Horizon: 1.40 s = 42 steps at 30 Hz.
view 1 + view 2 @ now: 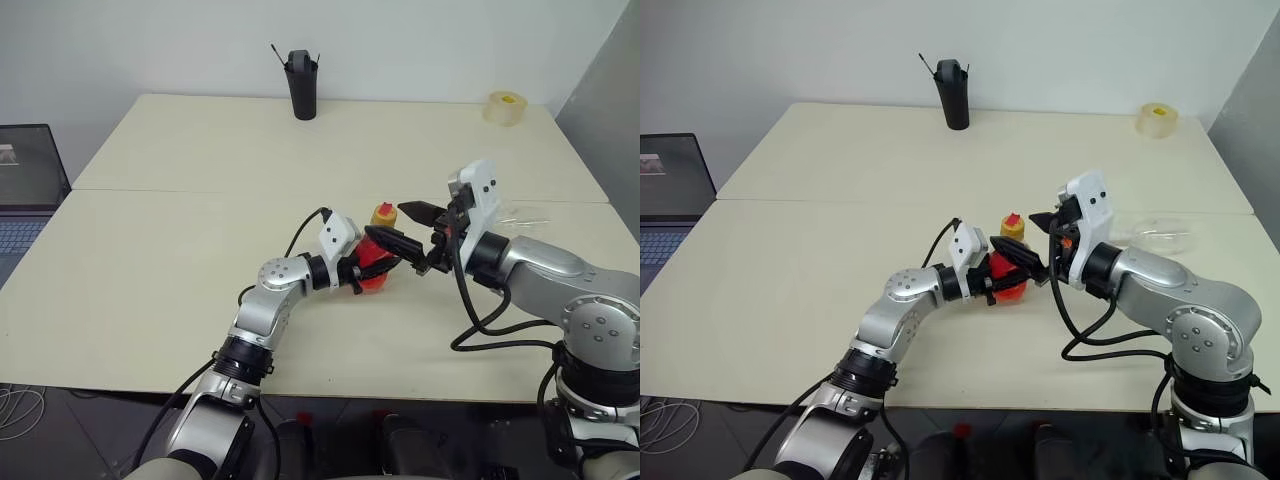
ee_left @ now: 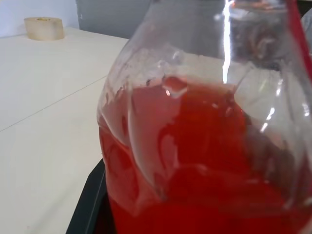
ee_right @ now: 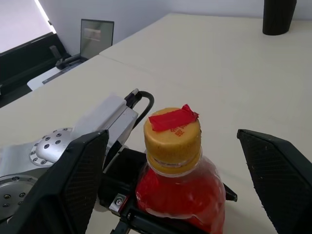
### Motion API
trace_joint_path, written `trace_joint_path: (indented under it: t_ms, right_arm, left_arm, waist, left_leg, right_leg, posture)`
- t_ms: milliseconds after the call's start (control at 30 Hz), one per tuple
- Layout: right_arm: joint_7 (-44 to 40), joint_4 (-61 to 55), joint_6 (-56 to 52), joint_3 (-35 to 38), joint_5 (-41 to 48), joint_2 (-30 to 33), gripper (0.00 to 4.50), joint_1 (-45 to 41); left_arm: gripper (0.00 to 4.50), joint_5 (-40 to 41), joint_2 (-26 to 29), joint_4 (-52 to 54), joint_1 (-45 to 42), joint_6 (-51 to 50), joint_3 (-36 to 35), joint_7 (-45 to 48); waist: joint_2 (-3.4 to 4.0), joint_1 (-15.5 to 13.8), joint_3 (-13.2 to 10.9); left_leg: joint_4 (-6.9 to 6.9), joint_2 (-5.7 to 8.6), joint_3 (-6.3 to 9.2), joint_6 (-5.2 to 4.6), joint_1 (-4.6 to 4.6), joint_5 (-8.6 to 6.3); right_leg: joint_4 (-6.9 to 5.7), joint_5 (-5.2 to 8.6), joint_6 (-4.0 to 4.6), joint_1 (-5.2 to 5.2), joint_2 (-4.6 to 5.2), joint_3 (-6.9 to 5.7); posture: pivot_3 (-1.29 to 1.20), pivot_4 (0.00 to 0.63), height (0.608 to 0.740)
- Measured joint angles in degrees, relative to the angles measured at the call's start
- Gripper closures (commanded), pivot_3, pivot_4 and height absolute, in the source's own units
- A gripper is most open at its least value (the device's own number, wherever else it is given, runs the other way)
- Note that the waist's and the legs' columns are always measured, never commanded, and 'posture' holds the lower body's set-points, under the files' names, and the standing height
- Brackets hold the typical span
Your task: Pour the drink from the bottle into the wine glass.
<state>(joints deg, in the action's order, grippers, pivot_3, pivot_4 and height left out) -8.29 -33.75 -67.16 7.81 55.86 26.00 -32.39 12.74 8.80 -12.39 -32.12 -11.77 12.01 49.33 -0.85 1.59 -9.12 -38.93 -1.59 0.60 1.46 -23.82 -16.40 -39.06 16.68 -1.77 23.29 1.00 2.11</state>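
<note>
Premises appear to be a robot test room or lab, office-like. Evidence: two plain cream desks (image 1: 200, 250) butted together against a bare white wall (image 1: 150, 40); an open laptop (image 1: 25, 190) beyond the left edge; a black cup (image 1: 301, 85) at the far edge; a tape roll (image 1: 506, 106) at the far right corner; loose cables (image 1: 20, 405) on the floor.

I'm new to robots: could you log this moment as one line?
left gripper: shut on bottle | right gripper: open at cap | cap: on
</note>
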Motion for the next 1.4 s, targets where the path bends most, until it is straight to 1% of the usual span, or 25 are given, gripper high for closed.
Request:
trace_joint_path:
  t_ms: [67, 167, 367, 433, 600, 667, 833, 933, 1033, 1067, 1167, 1200, 1267, 1400]
  right_arm:
    - [0.50, 0.15, 0.19, -0.09, -0.07, -0.36, 0.00, -0.35]
    - [0.92, 0.48, 0.26, -0.33, -0.53, -0.83, 0.58, -0.34]
    - [0.85, 1.08, 0.37, -1.37, -0.80, -1.07, 2.67, -0.33]
    - [0.74, 1.09, 0.55, -1.65, -0.86, -1.07, 3.26, -0.33]
    - [-0.13, 1.12, 1.12, -1.93, -1.18, -0.62, 3.26, -0.33]
    - [-3.31, 1.11, 2.09, -1.54, -0.68, 1.92, 3.26, -0.28]
    - [-14.79, 1.71, 5.03, 0.68, 0.84, 10.59, 3.26, -0.17]
    - [-19.77, 2.97, 6.38, 2.46, 2.01, 13.66, 3.26, 0.45]
    - [-23.28, 3.50, 8.02, 4.35, 2.87, 15.36, 3.26, 2.13]
    - [-24.08, 3.79, 8.55, 4.81, 3.33, 15.60, 3.26, 2.55]
    - [-25.18, 4.38, 12.01, 10.85, 3.73, 17.16, 3.31, 2.65]
    - [-25.36, 4.67, 12.87, 11.82, 3.73, 17.57, 3.31, 2.67]
    - [-25.95, 5.13, 13.59, 11.99, 3.76, 17.81, 3.31, 2.71]
    - [-27.72, 6.63, 14.14, 10.63, 3.67, 18.84, 3.31, 1.75]
  left_arm:
    - [2.69, 0.00, 0.00, 0.01, 0.00, 0.00, 0.00, 0.00]
    - [2.69, 0.00, 0.00, 0.01, 0.00, 0.00, 0.00, -0.02]
    - [2.69, -0.01, 0.01, 0.02, 0.01, -0.01, 0.00, -0.09]
    - [2.69, -0.05, 0.01, 0.02, 0.03, -0.09, 0.01, -0.20]
    - [2.71, -0.05, 0.03, 0.15, 0.09, -0.10, 0.00, -0.28]
    - [2.71, -0.01, -0.06, 0.74, 0.09, -0.03, 0.05, -0.09]
    - [2.71, 0.11, -0.31, 3.05, -0.73, 0.85, 1.70, 0.82]
    - [2.71, 0.25, -0.89, 3.79, -1.16, 0.87, 2.45, 1.15]
    - [2.71, 0.30, -1.23, 4.59, -1.36, 0.85, 3.19, 1.35]
    - [2.71, 0.30, -1.22, 4.80, -1.32, 0.83, 3.39, 1.37]
    - [2.74, 0.40, 0.78, 3.09, 0.44, -0.15, 2.19, 1.09]
    - [2.74, 0.37, 1.63, 2.25, 1.03, -0.53, 1.68, 0.93]
    - [2.74, 0.36, 2.04, 1.53, 1.34, -0.68, 1.03, 0.78]
    - [2.74, 0.38, 1.02, 1.53, 0.70, -0.66, 1.09, 0.99]
  waist:
    - [0.00, -0.01, 0.00]
    - [0.00, -0.01, 0.00]
    - [0.00, -0.01, 0.00]
    - [0.00, 0.00, 0.00]
    - [0.00, -0.01, 0.00]
    - [0.00, -0.03, 0.00]
    - [0.00, -0.11, 0.00]
    - [0.00, -0.11, 0.00]
    - [-0.01, -0.08, 0.00]
    - [0.00, -0.06, 0.00]
    - [0.00, 0.05, 0.00]
    - [0.00, 0.08, 0.00]
    - [0.00, -0.06, 0.00]
    - [0.00, -0.33, 0.00]
  left_leg:
    - [0.00, -0.01, 0.01, 0.00, 0.00, 0.00]
    - [0.00, 0.00, 0.00, 0.00, 0.00, 0.00]
    - [0.00, -0.01, 0.00, 0.00, 0.00, 0.00]
    - [0.00, -0.01, 0.00, 0.00, 0.00, 0.00]
    - [0.00, 0.00, 0.00, 0.00, 0.00, 0.00]
    - [0.00, 0.01, 0.00, 0.00, -0.01, 0.00]
    - [-0.01, 0.04, -0.02, -0.02, 0.00, -0.01]
    - [0.00, 0.03, -0.01, -0.02, 0.00, -0.01]
    - [0.00, 0.02, -0.01, -0.02, 0.01, -0.01]
    - [0.00, 0.02, -0.03, -0.02, 0.02, -0.01]
    - [0.01, 0.02, -0.05, -0.02, 0.06, -0.01]
    - [0.01, 0.00, -0.05, -0.02, 0.06, -0.01]
    - [0.00, -0.01, -0.01, -0.02, 0.04, -0.01]
    - [-0.02, 0.03, -0.06, -0.01, 0.01, -0.01]
  right_leg:
    - [0.00, 0.00, 0.00, 0.00, 0.00, -0.01]
    - [0.00, 0.00, 0.00, 0.00, 0.00, 0.00]
    - [0.00, 0.00, 0.00, 0.00, 0.00, 0.00]
    - [-0.01, 0.00, 0.00, 0.00, 0.00, 0.00]
    - [0.00, 0.00, 0.00, 0.00, 0.00, 0.00]
    - [0.02, 0.00, 0.00, -0.01, 0.01, -0.01]
    - [0.03, 0.00, 0.00, -0.01, 0.01, 0.01]
    - [0.02, 0.00, 0.00, -0.01, 0.00, 0.01]
    - [0.01, 0.00, 0.00, -0.01, -0.01, 0.02]
    - [0.00, 0.00, 0.00, -0.01, -0.01, 0.04]
    - [-0.01, 0.00, 0.00, -0.02, -0.06, 0.06]
    - [-0.01, 0.00, 0.00, -0.02, -0.08, 0.05]
    - [0.00, 0.00, 0.00, -0.02, -0.05, 0.03]
    - [0.02, 0.00, -0.01, -0.02, 0.02, 0.03]
  posture:
    - [0.00, 0.150, 0.740]
    - [0.00, 0.150, 0.740]
    - [0.00, 0.150, 0.740]
    - [0.00, 0.150, 0.740]
    - [0.00, 0.150, 0.740]
    - [0.00, 0.150, 0.740]
    - [0.00, 0.150, 0.740]
    - [0.00, 0.150, 0.740]
    - [0.00, 0.150, 0.740]
    - [0.00, 0.150, 0.740]
    - [0.00, 0.150, 0.740]
    - [0.00, 0.150, 0.740]
    - [0.00, 0.150, 0.740]
    - [0.00, 0.150, 0.740]
